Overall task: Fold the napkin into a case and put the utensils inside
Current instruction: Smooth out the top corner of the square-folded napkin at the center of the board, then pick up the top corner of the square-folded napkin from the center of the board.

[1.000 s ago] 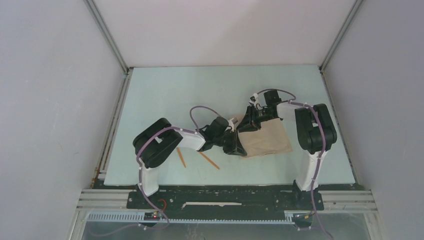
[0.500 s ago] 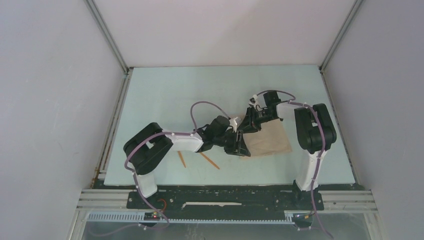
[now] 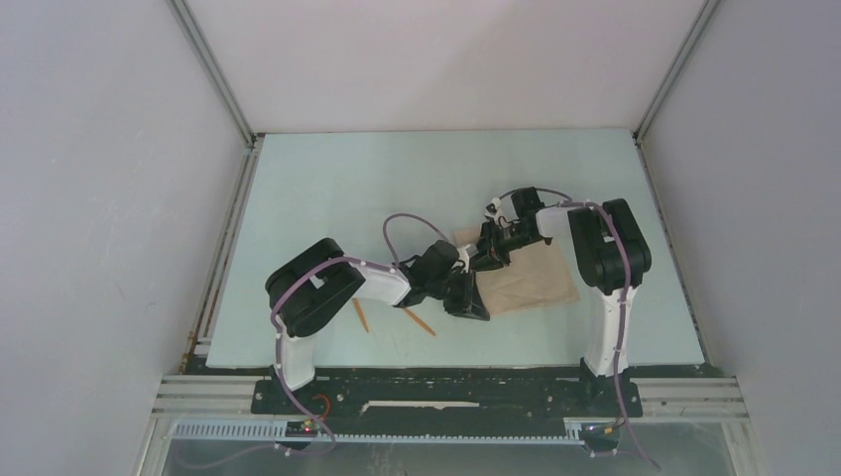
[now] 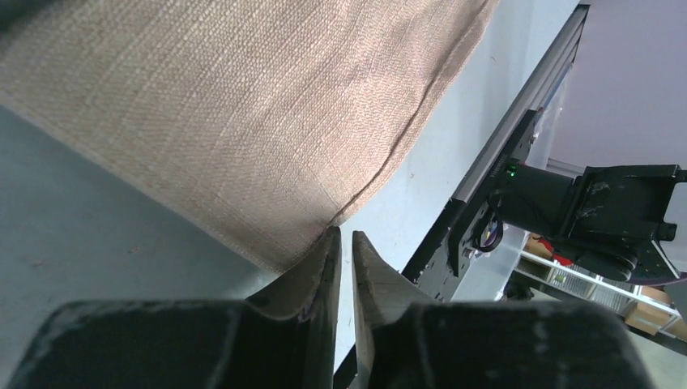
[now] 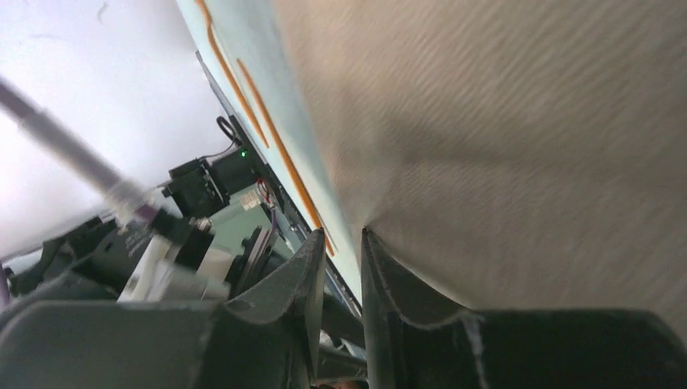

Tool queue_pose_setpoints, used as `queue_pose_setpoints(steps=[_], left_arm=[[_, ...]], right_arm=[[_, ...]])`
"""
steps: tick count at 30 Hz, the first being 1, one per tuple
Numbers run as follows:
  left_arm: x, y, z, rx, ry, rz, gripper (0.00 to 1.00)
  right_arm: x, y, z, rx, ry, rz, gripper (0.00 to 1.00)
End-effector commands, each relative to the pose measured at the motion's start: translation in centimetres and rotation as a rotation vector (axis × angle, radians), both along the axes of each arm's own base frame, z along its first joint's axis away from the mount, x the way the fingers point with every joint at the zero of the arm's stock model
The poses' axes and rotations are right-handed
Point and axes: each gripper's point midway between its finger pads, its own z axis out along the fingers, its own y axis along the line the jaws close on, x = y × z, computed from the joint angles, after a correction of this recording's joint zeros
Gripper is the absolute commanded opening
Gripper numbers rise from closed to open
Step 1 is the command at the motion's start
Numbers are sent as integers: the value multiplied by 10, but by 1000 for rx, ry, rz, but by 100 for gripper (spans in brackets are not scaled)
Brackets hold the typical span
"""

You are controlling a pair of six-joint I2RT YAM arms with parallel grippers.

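Napkin (image 3: 534, 283): beige cloth, seen folded over, lying on table (image 3: 337, 188) right of centre, between the 2 arms; left edge covered by both grippers.
L gripper (image 4: 344, 235): set low at napkin's near-left corner; in wrist view the corner is met by the fingertips (image 4: 330, 243).
L jaws: nearly together, only a thin slit left; only bare table is seen between the fingers, cloth lying outside them, so the corner is not nipped.
R gripper (image 5: 340, 233): placed at napkin's far-left part, just beyond the L gripper.
R jaws: part open; cloth lies against the outside of one finger, not between the tips, so it is not pinched.
Utensils (image 3: 359, 314): 2 slim orange pieces, flat on table left of napkin, near front edge, partly hidden by L arm; apart from the cloth, untouched by either gripper. Fork vs knife can't be told.
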Motion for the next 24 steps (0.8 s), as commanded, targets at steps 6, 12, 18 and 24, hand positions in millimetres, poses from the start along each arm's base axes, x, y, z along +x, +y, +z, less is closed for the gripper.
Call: queue_pose_setpoints(steps=[6, 12, 18, 24], left_arm=[[1, 10, -17, 71, -5, 30, 18], [4, 7, -4, 68, -46, -2, 23], [4, -9, 56, -64, -92, -38, 47], [-3, -4, 155, -213, -206, -80, 60]], right_arm=[[75, 13, -12, -26, -45, -87, 36], [115, 15, 52, -47, -175, -64, 46], [82, -66, 108, -394, -293, -191, 58], [9, -167, 81, -637, -194, -429, 56]])
